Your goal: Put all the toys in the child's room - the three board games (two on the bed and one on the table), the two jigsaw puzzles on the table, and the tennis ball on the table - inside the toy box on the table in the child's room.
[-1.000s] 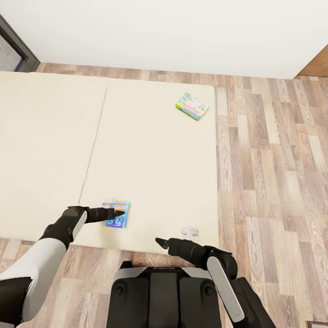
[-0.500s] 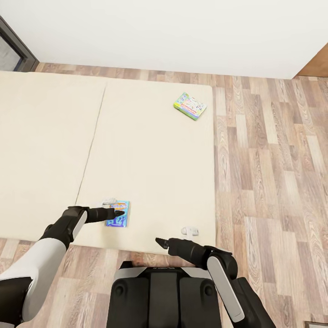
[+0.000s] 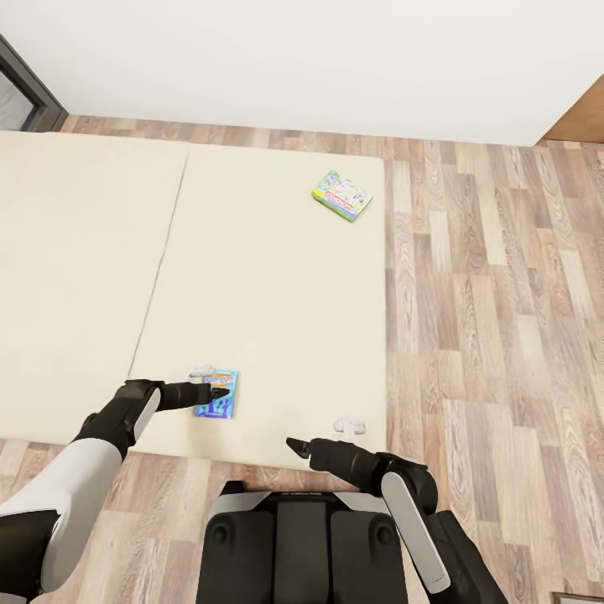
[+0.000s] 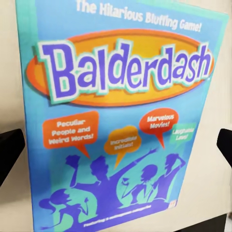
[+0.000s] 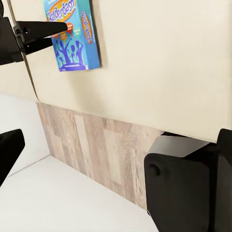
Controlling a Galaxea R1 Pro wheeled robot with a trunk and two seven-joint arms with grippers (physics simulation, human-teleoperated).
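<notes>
Two board games are on the beige bed (image 3: 277, 319). The pastel one with a green edge (image 3: 342, 195) lies near the mattress's far right corner. The blue one (image 3: 216, 394), printed "Balderdash" (image 4: 121, 96), is near the front edge. My left gripper (image 3: 220, 390) sits over it, fingertips (image 4: 9, 150) against its two long sides, shut on it. The right wrist view also catches that blue box (image 5: 72, 34) with a left finger across its end. My right gripper (image 3: 294, 445) hangs open and empty at the bed's front edge, its fingers (image 5: 7, 154) wide apart.
Wood-plank floor (image 3: 495, 319) runs along the right of the bed and in front of it. A white wall (image 3: 335, 59) closes the back, with a dark window frame (image 3: 25, 92) at far left. My black base (image 3: 302, 545) is at the bed's front edge.
The whole view has shifted, so bed and pastel box sit a little further left. The blue box stayed under my left gripper, ending further right of the mattress seam.
</notes>
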